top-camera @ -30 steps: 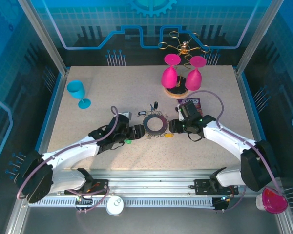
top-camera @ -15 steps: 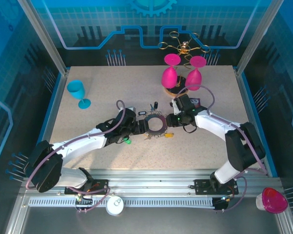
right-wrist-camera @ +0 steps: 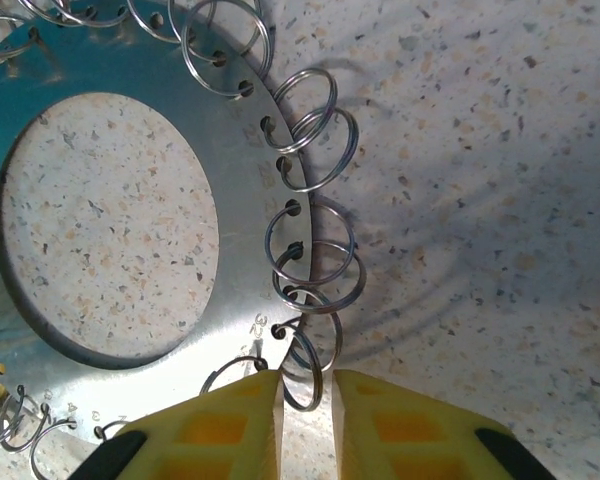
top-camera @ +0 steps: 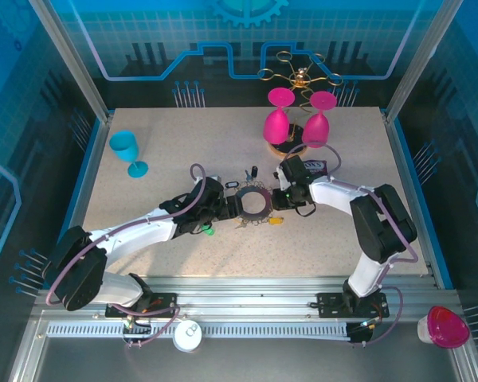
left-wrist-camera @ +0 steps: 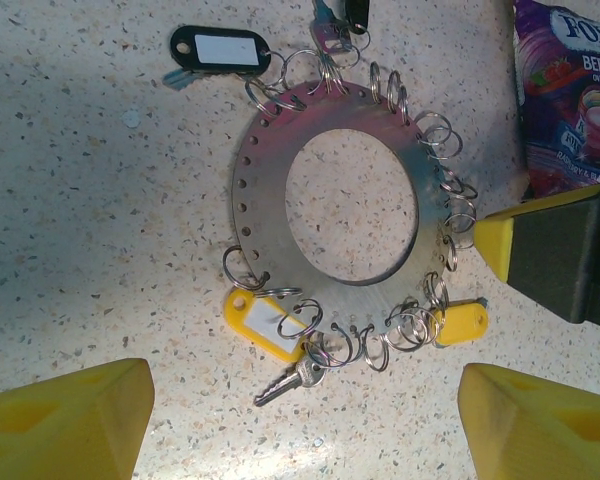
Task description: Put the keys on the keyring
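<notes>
Pinching near one silvery link (right-wrist-camera: 310, 362) at lower centre, the right gripper (right-wrist-camera: 307, 385), its hold unclear, risked dragging the keyring (right-wrist-camera: 248, 230) sideways; the left gripper (left-wrist-camera: 300, 395) stood wide, empty.

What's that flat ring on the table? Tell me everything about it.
The keyring is a flat grey metal disc with a large round hole, lying flat on the speckled table. Wire split rings hang through small rim holes; some carry a yellow tag and a black tag. The right gripper's jaws straddle one ring.

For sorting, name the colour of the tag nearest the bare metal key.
Yellow tag, white label; left wrist view shows it best.
</notes>
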